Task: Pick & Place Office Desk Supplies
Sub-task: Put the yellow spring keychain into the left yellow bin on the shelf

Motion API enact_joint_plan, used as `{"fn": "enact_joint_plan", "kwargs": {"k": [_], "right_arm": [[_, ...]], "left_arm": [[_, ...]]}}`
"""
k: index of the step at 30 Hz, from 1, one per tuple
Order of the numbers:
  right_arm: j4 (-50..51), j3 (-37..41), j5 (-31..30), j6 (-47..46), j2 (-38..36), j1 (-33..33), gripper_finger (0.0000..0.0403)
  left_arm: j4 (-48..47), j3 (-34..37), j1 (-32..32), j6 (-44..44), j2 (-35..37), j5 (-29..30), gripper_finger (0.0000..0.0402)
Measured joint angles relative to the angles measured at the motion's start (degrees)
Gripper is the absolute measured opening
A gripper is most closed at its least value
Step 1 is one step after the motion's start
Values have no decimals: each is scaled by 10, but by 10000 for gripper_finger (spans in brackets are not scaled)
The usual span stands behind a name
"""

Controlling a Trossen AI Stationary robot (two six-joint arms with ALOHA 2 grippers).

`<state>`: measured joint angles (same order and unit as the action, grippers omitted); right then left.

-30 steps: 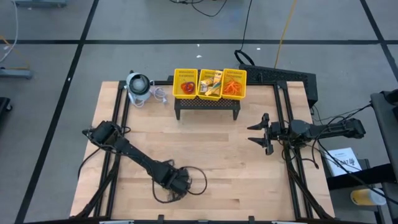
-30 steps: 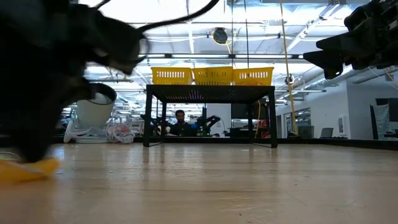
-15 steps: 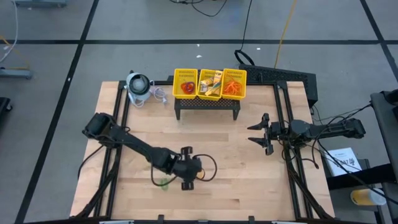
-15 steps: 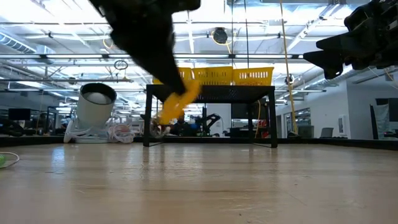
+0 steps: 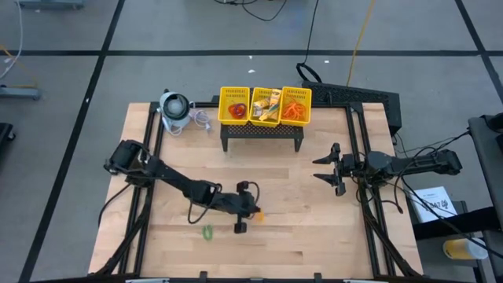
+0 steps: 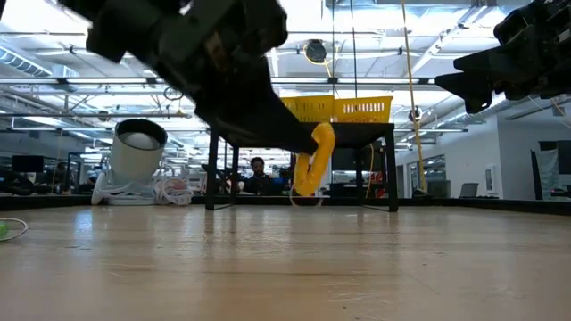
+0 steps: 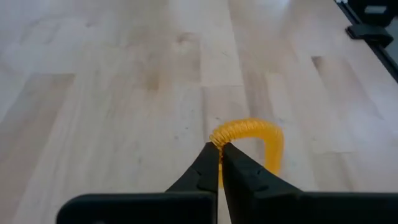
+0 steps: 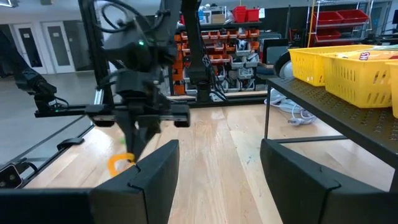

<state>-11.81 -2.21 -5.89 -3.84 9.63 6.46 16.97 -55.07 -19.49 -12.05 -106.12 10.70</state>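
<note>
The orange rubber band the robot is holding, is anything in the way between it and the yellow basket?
Nothing visible on the table blocks it. The left gripper holds the orange rubber band above bare wood. The yellow basket sits atop a black stand, so the band must go up and over its rim.

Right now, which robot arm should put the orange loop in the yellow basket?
The left. Its end effector is shut on the orange loop, lifted off the table. The right end effector waits open and empty.
</note>
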Motion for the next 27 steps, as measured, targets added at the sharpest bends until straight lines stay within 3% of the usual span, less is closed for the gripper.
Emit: {"fn": "enact_joint_plan", "kwargs": {"k": [5,19,27], "right_arm": [[0,0,0,0,0,0,215],[0,0,0,0,0,0,215],[0,0,0,0,1,0,215]], "left_arm": [[25,62,18,-18,44,-2,9],[4,213,53,-19,229,88,5],[85,294,57,-46,268,184,5]]}}
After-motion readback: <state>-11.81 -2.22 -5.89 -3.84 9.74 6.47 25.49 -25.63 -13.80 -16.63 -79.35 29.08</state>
